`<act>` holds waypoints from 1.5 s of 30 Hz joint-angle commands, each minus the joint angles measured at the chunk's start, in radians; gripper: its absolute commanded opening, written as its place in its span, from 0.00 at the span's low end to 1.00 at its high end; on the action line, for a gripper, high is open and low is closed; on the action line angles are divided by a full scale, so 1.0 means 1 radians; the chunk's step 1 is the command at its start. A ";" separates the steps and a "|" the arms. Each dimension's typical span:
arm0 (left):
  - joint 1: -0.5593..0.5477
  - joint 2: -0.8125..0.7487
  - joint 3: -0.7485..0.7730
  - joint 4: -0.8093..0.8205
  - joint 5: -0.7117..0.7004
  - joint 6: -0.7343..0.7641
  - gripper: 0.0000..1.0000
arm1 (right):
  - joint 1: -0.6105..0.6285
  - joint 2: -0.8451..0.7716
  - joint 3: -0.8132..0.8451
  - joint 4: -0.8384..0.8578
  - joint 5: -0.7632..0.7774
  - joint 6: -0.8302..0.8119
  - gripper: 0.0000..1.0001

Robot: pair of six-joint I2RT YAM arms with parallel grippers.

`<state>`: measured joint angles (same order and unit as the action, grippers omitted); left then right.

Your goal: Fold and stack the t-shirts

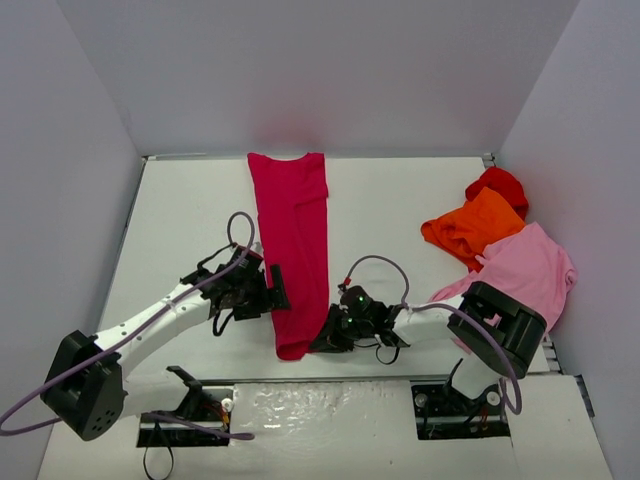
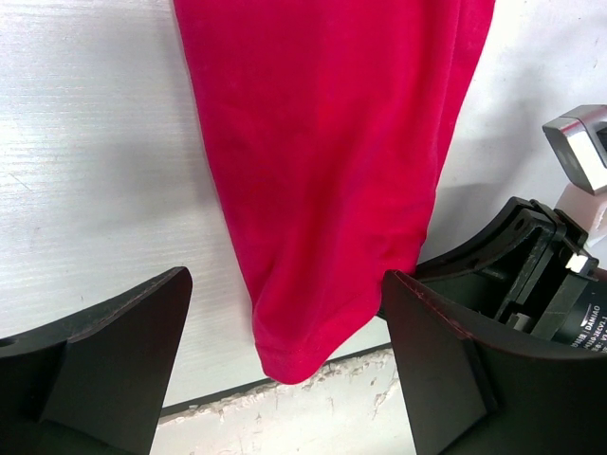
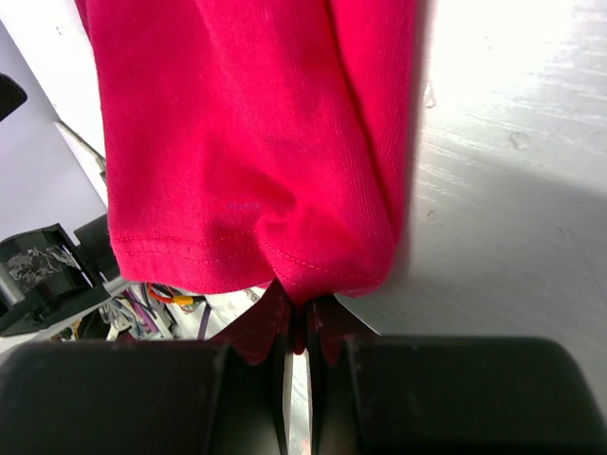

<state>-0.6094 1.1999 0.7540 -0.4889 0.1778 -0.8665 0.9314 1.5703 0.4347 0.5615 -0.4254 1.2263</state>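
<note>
Folding the raspberry-red shirt [image 1: 292, 240]
It lies long on the table [image 1: 400, 200]. The right gripper [image 1: 323, 342] pinches its near hem; the left gripper [image 1: 272, 288] is wide open beside it. Next it likely stays open.

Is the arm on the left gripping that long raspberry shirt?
No, the left gripper stands wide open around the end of the raspberry-red t-shirt, not clamped on it.
</note>
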 commanded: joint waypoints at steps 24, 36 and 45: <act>-0.006 0.011 0.007 0.076 0.030 0.015 0.79 | -0.015 -0.200 0.284 -0.463 0.097 -0.228 0.00; -0.006 -0.133 0.010 -0.050 -0.083 0.008 0.73 | -0.228 -0.020 0.501 -0.466 -0.018 -0.388 0.00; -0.009 -0.272 -0.006 -0.132 -0.187 -0.026 0.95 | -0.327 0.154 0.725 -0.464 -0.059 -0.449 0.00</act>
<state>-0.6125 0.9309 0.7387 -0.5856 0.0473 -0.8762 0.6347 1.6638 1.0103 0.0605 -0.4430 0.8312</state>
